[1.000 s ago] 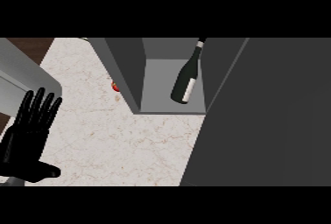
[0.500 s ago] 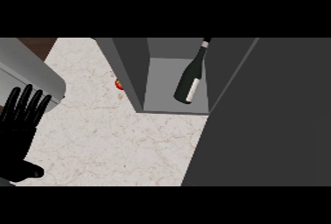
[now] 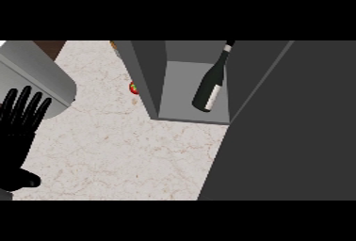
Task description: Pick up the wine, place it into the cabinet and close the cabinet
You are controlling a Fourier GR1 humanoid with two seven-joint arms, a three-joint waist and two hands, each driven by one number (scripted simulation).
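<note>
A dark wine bottle (image 3: 212, 84) with a white label stands inside the open grey cabinet (image 3: 182, 113), near its right side. The cabinet's dark door (image 3: 285, 132) fills the right part of the head view and stands ajar, its edge running down from the cabinet's right wall. My left hand (image 3: 20, 127) shows at the left edge, fingers straight and up, resting open and holding nothing. My right hand does not show anywhere.
A small red object (image 3: 133, 87) lies on the marble counter (image 3: 132, 155) just left of the cabinet's side wall. A grey rounded appliance (image 3: 35, 75) sits at the upper left, behind my left hand.
The view has shifted, so the cabinet, bottle and door sit slightly further right in the picture. My left hand has slid toward the left edge.
</note>
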